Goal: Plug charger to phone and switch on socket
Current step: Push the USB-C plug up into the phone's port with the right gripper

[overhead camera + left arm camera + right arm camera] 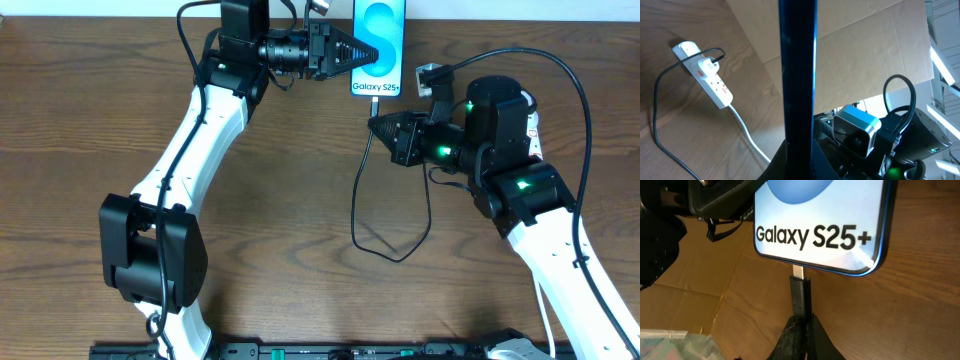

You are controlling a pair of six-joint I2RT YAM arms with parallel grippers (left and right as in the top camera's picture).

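The phone (380, 40) is held up near the table's far edge, screen toward me, reading "Galaxy S25+" (820, 220). My left gripper (358, 52) is shut on its left side; in the left wrist view the dark blue edge (797, 75) runs up between the fingers. The right gripper (376, 122) is shut on the charger's black connector (801, 295). The connector's silver tip (798, 273) meets the phone's bottom edge; how deep it sits I cannot tell. The black cable (356, 215) loops toward me. The socket (710, 80) is a white strip with a white plug (705, 65) in it.
A white cord (747, 132) trails from the strip across the wooden table (90, 120). Brown cardboard (865, 45) stands at the table's sides. The right arm's wrist camera (855, 131) sits close beside the phone.
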